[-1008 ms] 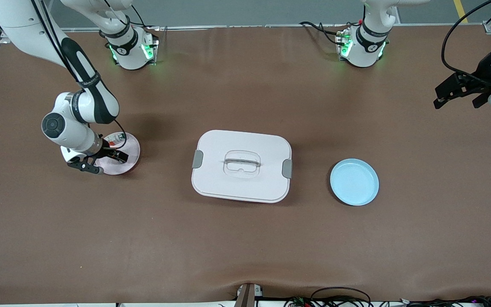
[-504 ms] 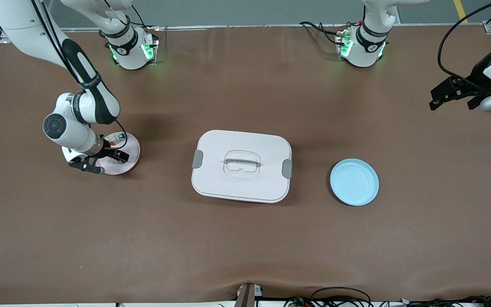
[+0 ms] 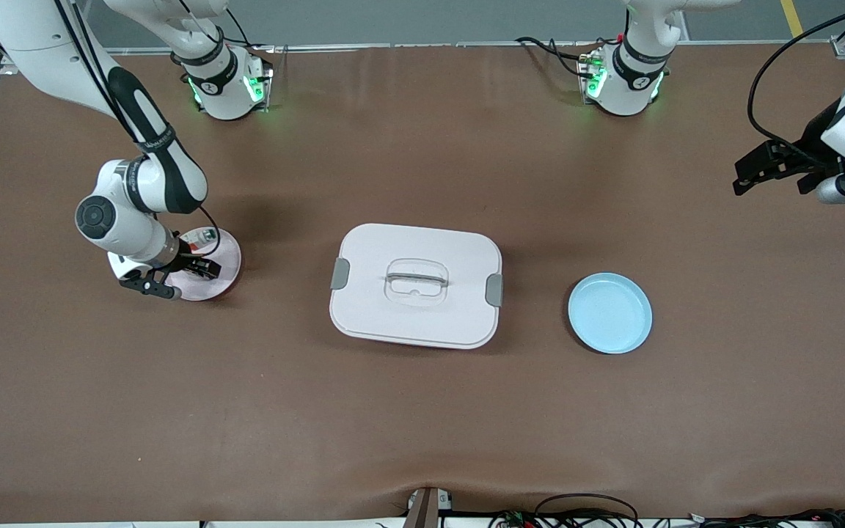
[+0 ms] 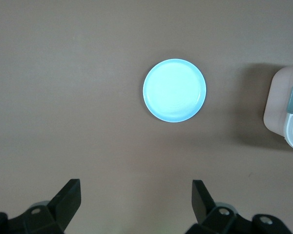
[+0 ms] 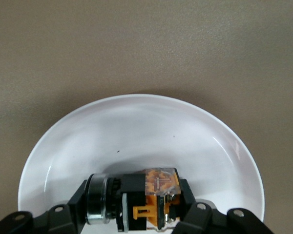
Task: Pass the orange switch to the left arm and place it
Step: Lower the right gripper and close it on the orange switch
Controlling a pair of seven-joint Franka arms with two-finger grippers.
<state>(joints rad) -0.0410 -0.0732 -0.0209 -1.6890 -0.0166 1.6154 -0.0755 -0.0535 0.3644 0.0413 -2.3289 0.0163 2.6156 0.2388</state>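
there the orange switch (image 5: 136,197) lies sideways across the right end effector's (image 5: 132,214) closed fingers.

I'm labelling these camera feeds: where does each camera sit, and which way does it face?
Front view: high across the table, facing both arms' bases; shows the box, pink plate, blue plate.
Left wrist view: on the left arm, looking down past the open left gripper at the blue plate, as the front view also shows.
Right wrist view: on the right arm, right gripper around the orange switch.
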